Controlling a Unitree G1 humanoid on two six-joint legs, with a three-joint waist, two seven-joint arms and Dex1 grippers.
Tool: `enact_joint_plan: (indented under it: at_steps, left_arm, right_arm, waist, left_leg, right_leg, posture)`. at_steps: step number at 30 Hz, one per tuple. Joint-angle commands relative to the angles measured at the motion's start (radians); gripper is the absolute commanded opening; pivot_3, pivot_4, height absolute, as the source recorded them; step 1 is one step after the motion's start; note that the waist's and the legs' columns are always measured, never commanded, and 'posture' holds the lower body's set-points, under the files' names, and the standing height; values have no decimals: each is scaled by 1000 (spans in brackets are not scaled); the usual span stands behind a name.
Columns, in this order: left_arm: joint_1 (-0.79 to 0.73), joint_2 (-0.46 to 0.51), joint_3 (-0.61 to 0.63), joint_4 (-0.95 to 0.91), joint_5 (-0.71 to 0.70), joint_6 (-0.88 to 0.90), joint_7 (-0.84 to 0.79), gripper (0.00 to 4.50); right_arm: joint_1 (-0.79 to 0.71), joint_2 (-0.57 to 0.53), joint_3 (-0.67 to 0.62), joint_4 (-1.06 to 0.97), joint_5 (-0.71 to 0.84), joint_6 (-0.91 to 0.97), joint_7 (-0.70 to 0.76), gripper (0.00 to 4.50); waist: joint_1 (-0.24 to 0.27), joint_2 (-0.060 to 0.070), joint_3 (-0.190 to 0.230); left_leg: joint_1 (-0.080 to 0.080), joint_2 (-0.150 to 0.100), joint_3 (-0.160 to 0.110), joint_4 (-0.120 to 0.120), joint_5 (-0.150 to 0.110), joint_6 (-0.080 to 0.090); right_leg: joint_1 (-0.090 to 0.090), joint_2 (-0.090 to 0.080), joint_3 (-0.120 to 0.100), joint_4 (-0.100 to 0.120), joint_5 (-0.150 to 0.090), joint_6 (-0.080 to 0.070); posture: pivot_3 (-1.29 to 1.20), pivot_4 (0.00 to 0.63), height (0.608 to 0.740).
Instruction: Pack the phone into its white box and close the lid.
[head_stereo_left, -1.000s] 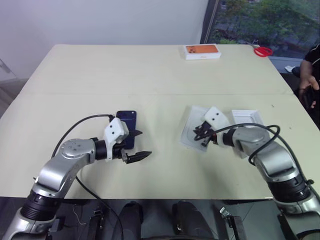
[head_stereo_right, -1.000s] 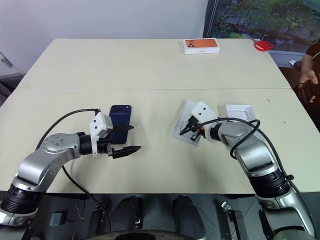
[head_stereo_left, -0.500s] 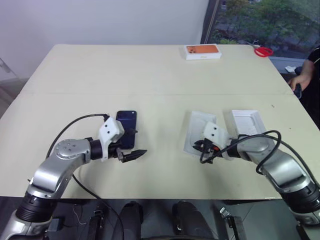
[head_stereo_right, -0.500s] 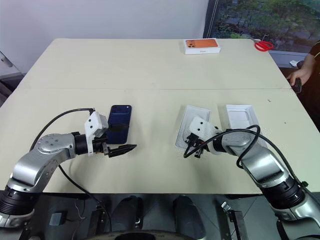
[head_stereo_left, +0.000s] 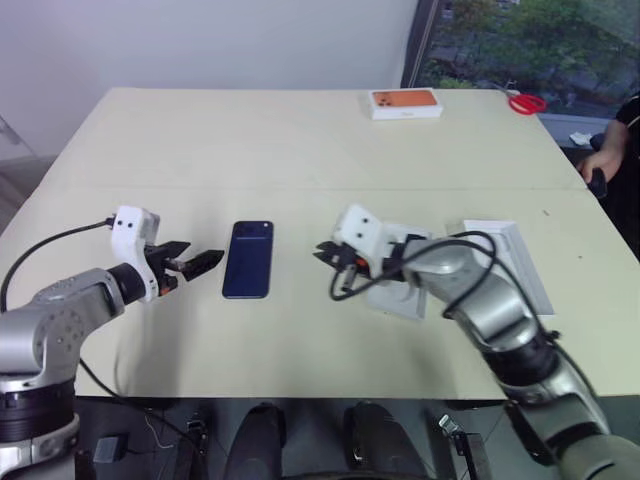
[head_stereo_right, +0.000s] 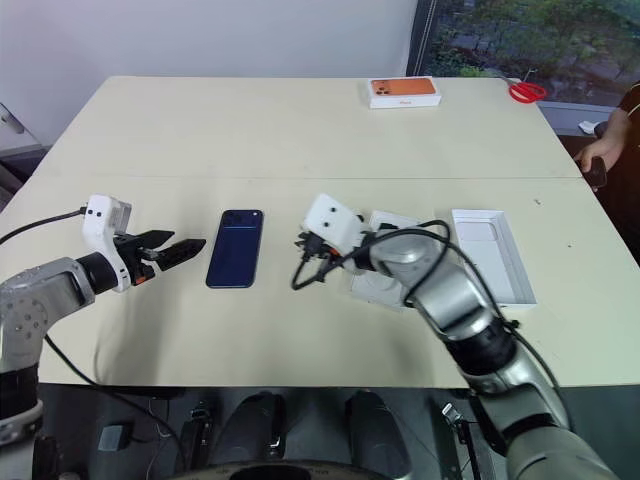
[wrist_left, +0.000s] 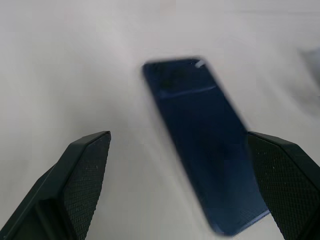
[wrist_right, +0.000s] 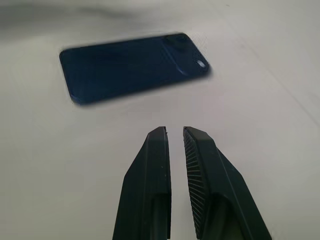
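Tabletop (head_stereo_left: 300, 140) stretches wide and bare around the phone (head_stereo_left: 248, 258), which lies flat between both hands, so either can approach freely. Being thin, stiff and glossy, it will likely slip; its long edges look the best hold. Left hand (head_stereo_left: 198, 262) stands wide apart, right hand (head_stereo_left: 323, 252) nearly together, empty.

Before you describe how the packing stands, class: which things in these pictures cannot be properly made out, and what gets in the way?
- White insert: head views, largely covered by the right arm.
- Print on the orange box: head views, too small to read.
- Person at the table's far right: cut off by the picture edge.
- The phone: left wrist view, blurred; its near end runs behind a finger.
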Motion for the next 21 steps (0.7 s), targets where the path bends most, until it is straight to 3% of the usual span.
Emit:
enact_joint_plan:
  at_steps: [1, 9, 21]
  left_arm:
    - [-90, -31, 47, 74, -41, 214, 82, 4500]
    - [-233, -153, 43, 199, -55, 438, 114, 4500]
    - [-232, -194, -47, 251, -131, 448, 149, 4500]
  right_arm:
    - [-37, 55, 34, 63, -49, 10, -56, 573]
    - [-94, 166, 131, 239, -126, -31, -76, 573]
    - [-134, 287, 182, 421, -196, -123, -59, 573]
  waist:
    - [1, 0, 0]
    - [-5, 0, 0]
    - [-3, 2, -2]
  left_leg:
    - [0, 0, 0, 0, 0, 0]
    - [0, -1, 0, 0, 1, -2]
    - [2, -2, -1, -1, 2, -3]
  right_leg:
    - [0, 0, 0, 0, 0, 0]
    - [0, 0, -1, 2, 0, 0]
    - [1, -3, -1, 2, 0, 0]
  posture:
    - [0, 150, 732]
    - [0, 150, 732]
    - [0, 150, 732]
